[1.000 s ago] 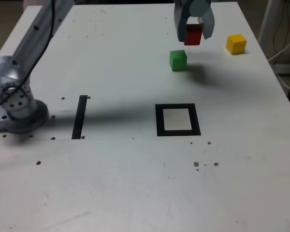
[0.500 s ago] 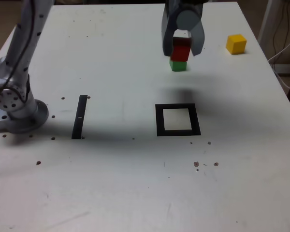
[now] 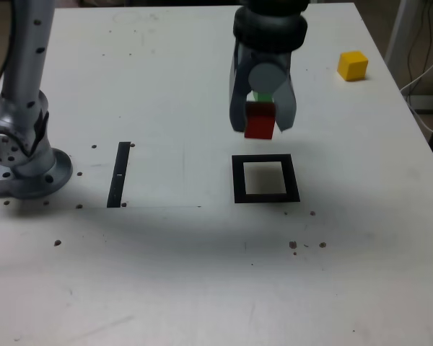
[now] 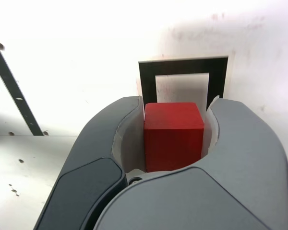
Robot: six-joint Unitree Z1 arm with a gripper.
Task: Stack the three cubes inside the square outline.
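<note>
Fingers [image 4: 242, 139] closed on red cube [image 4: 174, 143], one pad against each side face, faces squared up to the pads, so the grip looks firm. Cube is held off the table [image 3: 166, 274], at the tips, probably so its underside can meet the surface before the fingers do.

Black square outline [image 3: 238, 180] lies flat, just on the near side of the carried cube in the exterior view; its white centre is bare. Cube is not over it yet: step in hand looks like carrying the first block in as the base. Next move likely a bit nearer, slightly right in that view, then straight down and let go. Base should sit centred and square, or the upper two may lean or drop.

Straight black strip [image 3: 119, 174] is well to the left in the exterior view, not the target.

Farther back, green cube [image 3: 263, 96] stays partly hidden behind the gripper; whether it sits flat, can't tell. Yellow cube [image 3: 353, 66] is far right, upright on the table near its edge, well apart from green. Both wait to go on top, so stacking is at an early stage.
</note>
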